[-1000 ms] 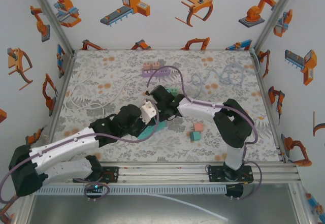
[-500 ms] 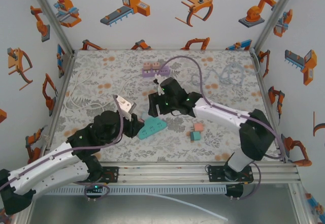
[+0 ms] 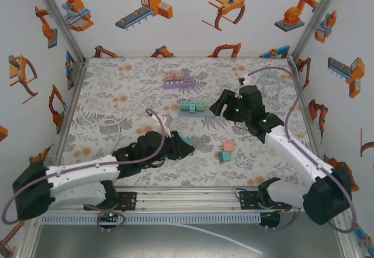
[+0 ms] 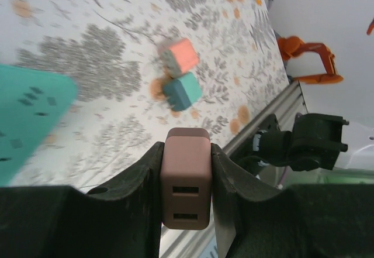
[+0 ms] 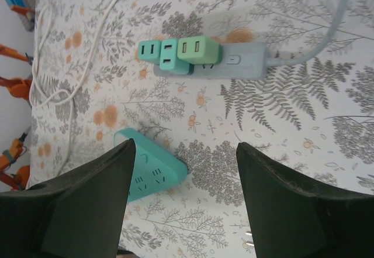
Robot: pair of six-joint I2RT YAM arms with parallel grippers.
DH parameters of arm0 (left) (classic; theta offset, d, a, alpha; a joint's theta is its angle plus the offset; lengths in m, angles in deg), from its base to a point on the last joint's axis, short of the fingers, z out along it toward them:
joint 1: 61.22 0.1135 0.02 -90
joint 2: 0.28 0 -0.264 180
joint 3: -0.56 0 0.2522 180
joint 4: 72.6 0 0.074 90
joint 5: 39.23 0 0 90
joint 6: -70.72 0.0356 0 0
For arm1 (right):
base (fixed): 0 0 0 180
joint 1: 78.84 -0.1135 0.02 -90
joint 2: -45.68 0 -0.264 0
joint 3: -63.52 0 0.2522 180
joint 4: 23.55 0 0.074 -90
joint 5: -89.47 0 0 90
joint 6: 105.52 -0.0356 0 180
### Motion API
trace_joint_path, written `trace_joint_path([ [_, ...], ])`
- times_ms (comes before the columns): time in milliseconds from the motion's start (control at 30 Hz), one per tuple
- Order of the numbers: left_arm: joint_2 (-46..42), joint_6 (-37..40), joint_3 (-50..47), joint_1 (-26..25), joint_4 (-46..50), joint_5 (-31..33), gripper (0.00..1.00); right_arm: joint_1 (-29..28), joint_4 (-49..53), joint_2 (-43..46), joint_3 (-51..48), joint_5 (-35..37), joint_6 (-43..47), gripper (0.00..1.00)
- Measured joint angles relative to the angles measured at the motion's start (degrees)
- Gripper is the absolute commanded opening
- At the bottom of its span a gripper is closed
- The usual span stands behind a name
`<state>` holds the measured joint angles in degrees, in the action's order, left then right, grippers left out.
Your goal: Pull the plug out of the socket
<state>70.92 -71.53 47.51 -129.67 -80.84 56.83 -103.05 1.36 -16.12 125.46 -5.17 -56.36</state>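
Near the left edge of the table [image 3: 274, 152] a white cable [image 3: 93, 114] lies in loose loops. Towards the middle of the near edge, the left arm reaches in well above the table. In its wrist view we see the left claw [image 4: 186, 170] pinching a dusty-pink plug [image 4: 186, 193] from both sides, with the plug's two slots facing the camera. The plug is out of the teal socket [image 5: 149, 173] and not touching it. The socket lies flat on the table just beside the left claw, at the left side of the left wrist view. Farther back, around the table's middle, a grey-blue strip [image 5: 245, 62] carries three green plugs [image 5: 178, 53] side by side. A purple strip [image 3: 178, 82] sits near the far edge. Right of the left claw, near the near edge, a pink cube [image 4: 178, 56] and a teal cube [image 4: 182, 91] sit touching each other. The right claw [image 5: 184, 152] hangs above the table right of the grey-blue strip, its fingers [image 5: 274, 199] spread wide with nothing between them. From its wrist view we can see the teal socket and the strip below.
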Motion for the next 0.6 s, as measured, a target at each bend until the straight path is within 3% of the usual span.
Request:
trace_joint_path([
  [333,31.98,-7.54,9.27,-10.32,-23.39,-3.52,0.02,3.93,5.6,13.0,-2.38,3.56,-0.26,0.65],
  [600,37.55,-13.44,9.29,-12.81,-25.81,2.21,0.1,4.17,9.77,20.57,-5.05,6.08,-0.13,0.65],
])
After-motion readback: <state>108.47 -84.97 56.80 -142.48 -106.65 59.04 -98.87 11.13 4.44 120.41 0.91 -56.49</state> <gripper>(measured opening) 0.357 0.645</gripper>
